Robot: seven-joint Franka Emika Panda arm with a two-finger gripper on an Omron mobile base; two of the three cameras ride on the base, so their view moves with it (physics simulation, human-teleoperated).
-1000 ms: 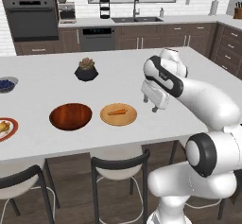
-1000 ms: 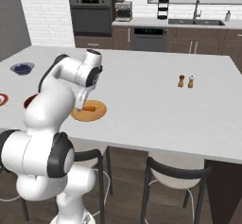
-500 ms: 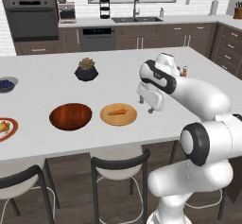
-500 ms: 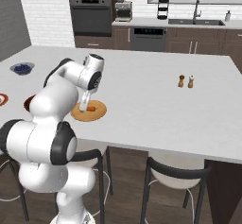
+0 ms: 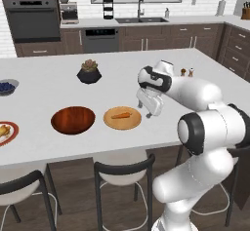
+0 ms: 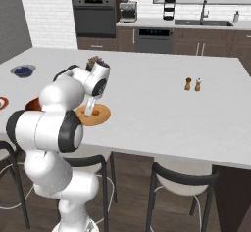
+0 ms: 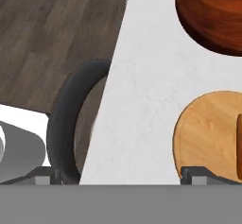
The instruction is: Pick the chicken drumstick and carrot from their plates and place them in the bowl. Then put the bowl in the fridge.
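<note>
On the tan plate [image 5: 122, 118], carrot [image 5: 120, 115] partly cut off in hand view, end effector [image 5: 151, 109] spread wide, empty.

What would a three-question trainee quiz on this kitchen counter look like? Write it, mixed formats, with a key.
1. True or false: the carrot already lies in the bowl.
2. Multiple choice: the chicken drumstick rests on
A. the tan wooden plate
B. the red-rimmed plate
C. the bowl
3. Fill in: the hand hangs with jaws ____ beside the tan wooden plate, gripping nothing.

Key
1. False: the carrot lies on the tan wooden plate and the bowl holds nothing.
2. B
3. open
</note>
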